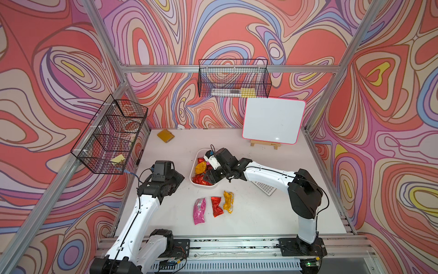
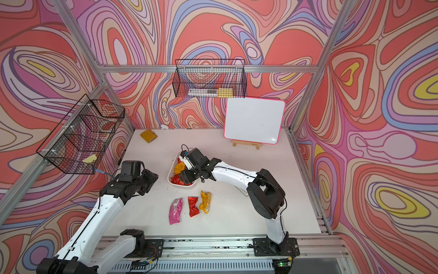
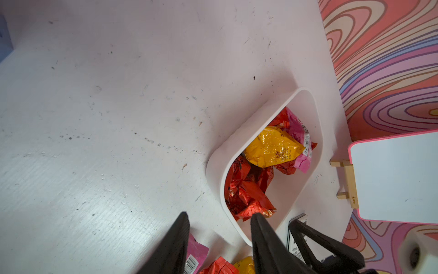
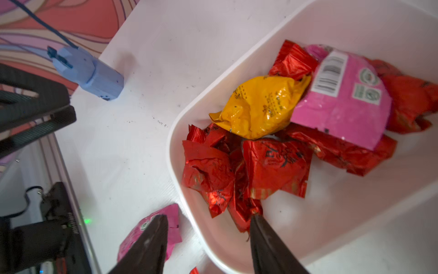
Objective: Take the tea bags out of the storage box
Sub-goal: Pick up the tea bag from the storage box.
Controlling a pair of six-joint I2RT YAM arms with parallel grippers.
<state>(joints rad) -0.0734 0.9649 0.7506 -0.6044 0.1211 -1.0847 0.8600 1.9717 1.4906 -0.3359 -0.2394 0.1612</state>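
The white storage box [image 1: 193, 166] [image 2: 171, 174] stands mid-table and holds several tea bags: red ones [image 4: 275, 163], an orange-yellow one [image 4: 263, 106] and a pink one [image 4: 341, 102]. Three more tea bags lie on the table in front of it: pink [image 1: 199, 211], red [image 1: 216, 206] and orange-yellow [image 1: 228, 201]. My right gripper [image 4: 208, 217] [image 1: 209, 176] hangs open over the box's near end, one finger inside by a red sachet, the other outside the rim [image 4: 175, 132]. My left gripper [image 3: 220, 214] [image 1: 179, 181] hovers open and empty to the left of the box [image 3: 218, 161].
A calculator [image 1: 265, 188] lies partly under my right arm. A whiteboard on a wooden easel [image 1: 273, 121] stands at the back right. A mustard-yellow pad [image 1: 165, 135] lies at the back left. Black wire baskets hang on the left wall [image 1: 111, 135] and back wall [image 1: 234, 79].
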